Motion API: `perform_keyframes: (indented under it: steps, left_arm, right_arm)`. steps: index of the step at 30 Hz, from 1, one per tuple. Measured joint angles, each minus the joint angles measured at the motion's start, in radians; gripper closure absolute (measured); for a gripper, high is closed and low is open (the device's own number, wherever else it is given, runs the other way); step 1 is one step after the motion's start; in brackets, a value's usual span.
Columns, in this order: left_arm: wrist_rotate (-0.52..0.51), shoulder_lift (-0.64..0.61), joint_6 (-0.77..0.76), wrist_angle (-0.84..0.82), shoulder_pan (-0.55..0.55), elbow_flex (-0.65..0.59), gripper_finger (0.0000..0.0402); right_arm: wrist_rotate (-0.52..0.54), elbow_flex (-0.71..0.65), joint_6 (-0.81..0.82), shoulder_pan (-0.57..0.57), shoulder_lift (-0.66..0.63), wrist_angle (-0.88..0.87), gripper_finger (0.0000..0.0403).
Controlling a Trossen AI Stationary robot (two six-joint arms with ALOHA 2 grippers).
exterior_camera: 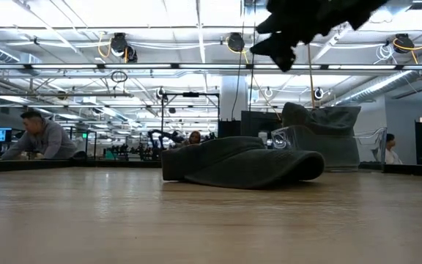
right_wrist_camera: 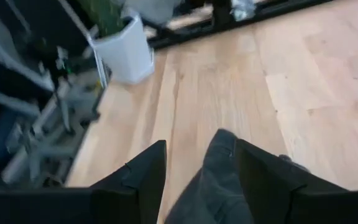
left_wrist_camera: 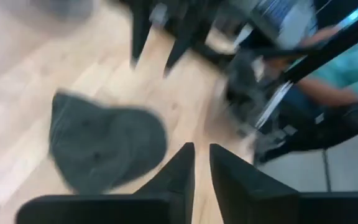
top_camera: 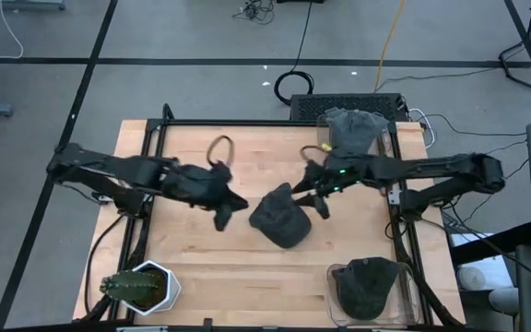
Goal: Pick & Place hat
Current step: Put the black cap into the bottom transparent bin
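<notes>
Hat (top_camera: 282,217), dark grey and crumpled, lies flat near the middle of the wooden tabletop (top_camera: 201,258), free of both arms. Left end effector (top_camera: 222,219) hovers just beside its left edge, fingers (left_wrist_camera: 182,168) drawn nearly together and grasping nothing. Right end effector (top_camera: 317,205) hangs above the hat's far right edge with its fingers (right_wrist_camera: 145,171) spread apart, released, the fabric visible between them. Nearer the front edge stand a white pot with a plant (top_camera: 141,286) and a clear bin (top_camera: 369,288) holding another dark hat. Farther back, grey hats (top_camera: 353,132) are piled at the rear edge.
</notes>
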Motion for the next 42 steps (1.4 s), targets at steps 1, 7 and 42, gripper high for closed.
perform_keyframes:
  steps: [1,7,42]
  left_arm:
    - [-0.017,-0.02,0.009,0.012,-0.01,0.0,0.0351]
    - [-0.016,-0.088,0.056,0.038,-0.051,-0.001,0.0372]
    - [-0.329,-0.085,-0.043,-0.085,-0.182,0.0,0.0381]
  right_arm:
    - [-0.001,0.03,-0.031,0.009,0.04,-0.021,0.0222]
    - [0.001,0.176,-0.253,0.046,0.247,-0.166,0.0222]
    - [0.126,0.12,-0.511,0.085,0.448,-0.268,0.0222]
